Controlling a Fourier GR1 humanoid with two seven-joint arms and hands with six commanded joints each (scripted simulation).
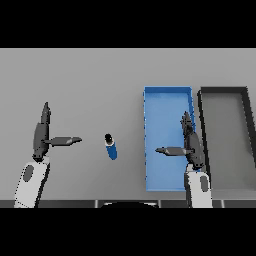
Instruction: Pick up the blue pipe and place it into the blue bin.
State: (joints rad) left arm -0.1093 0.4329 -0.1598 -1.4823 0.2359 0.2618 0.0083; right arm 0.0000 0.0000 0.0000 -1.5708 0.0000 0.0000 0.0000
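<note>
The blue pipe point(111, 147) is a short blue cylinder with a dark top end, lying on the grey table near the middle. The blue bin point(151, 107) is a long shallow tray to the pipe's right. My right hand point(190, 142) hovers over the bin's right side, fingers straight, thumb pointing left, holding nothing. On the left, my left hand point(41, 134) is open too, its thumb reaching toward the pipe but well apart from it.
A dark grey bin point(247, 107) stands just right of the blue bin, their long sides nearly touching. Bare grey table point(85, 75) stretches behind and to the left of the pipe.
</note>
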